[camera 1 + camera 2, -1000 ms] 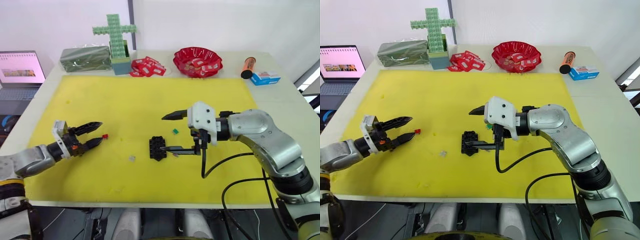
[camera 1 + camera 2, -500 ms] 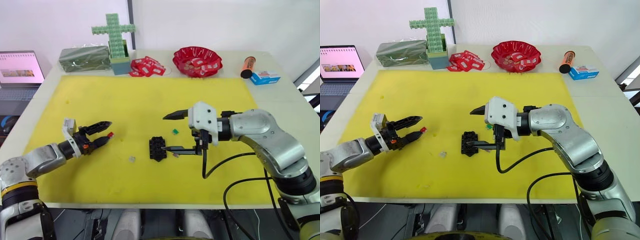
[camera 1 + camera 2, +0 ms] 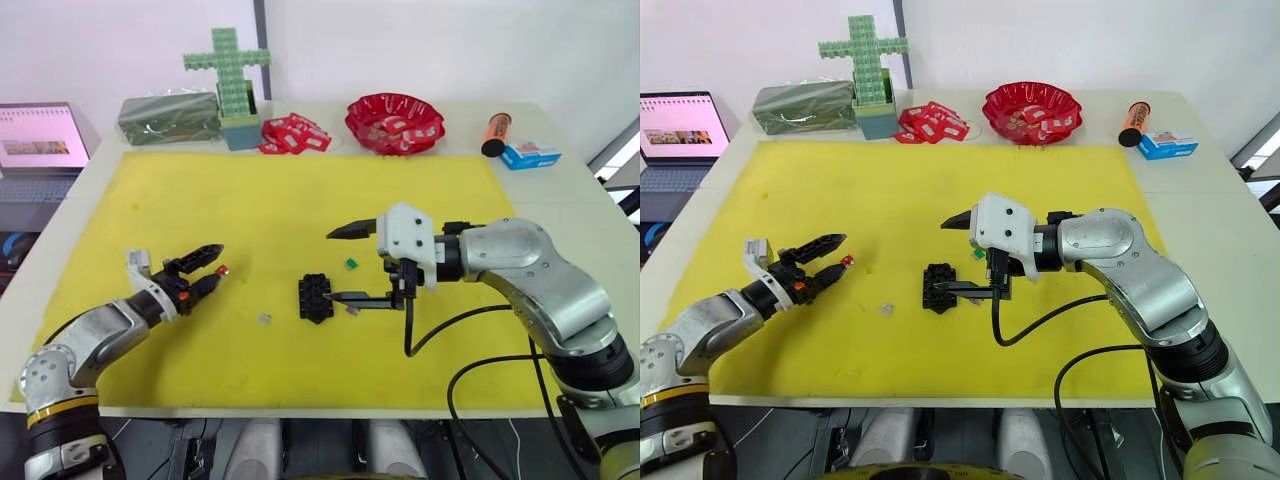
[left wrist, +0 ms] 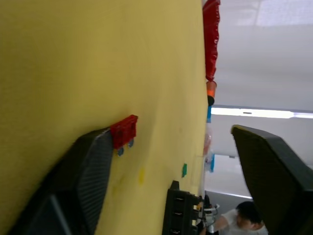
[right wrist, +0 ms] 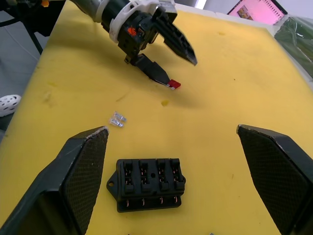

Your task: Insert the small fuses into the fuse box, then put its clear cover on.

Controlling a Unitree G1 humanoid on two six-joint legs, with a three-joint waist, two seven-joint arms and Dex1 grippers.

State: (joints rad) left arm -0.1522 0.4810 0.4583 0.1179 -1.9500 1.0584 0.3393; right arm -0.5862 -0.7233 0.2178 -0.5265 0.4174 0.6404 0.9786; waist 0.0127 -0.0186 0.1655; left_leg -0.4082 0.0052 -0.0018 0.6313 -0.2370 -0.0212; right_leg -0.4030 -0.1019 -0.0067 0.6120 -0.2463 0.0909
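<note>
The left gripper has its fingers wide around the red fuse at middle left, so it should close gently (the fuse is tiny), while the right gripper waits wide open over the black fuse box at centre.

Bright, even light, soft shadows; left wrist view perhaps slightly blurred.

Head stereo pair: high, facing forward and down over the yellow mat; near-identical coverage, slight sideways offset. Left wrist camera: very low, skimming the mat, close to the red fuse. Right wrist camera: above the fuse box, close. Both wrist views share the fuse box and the red fuse.
</note>
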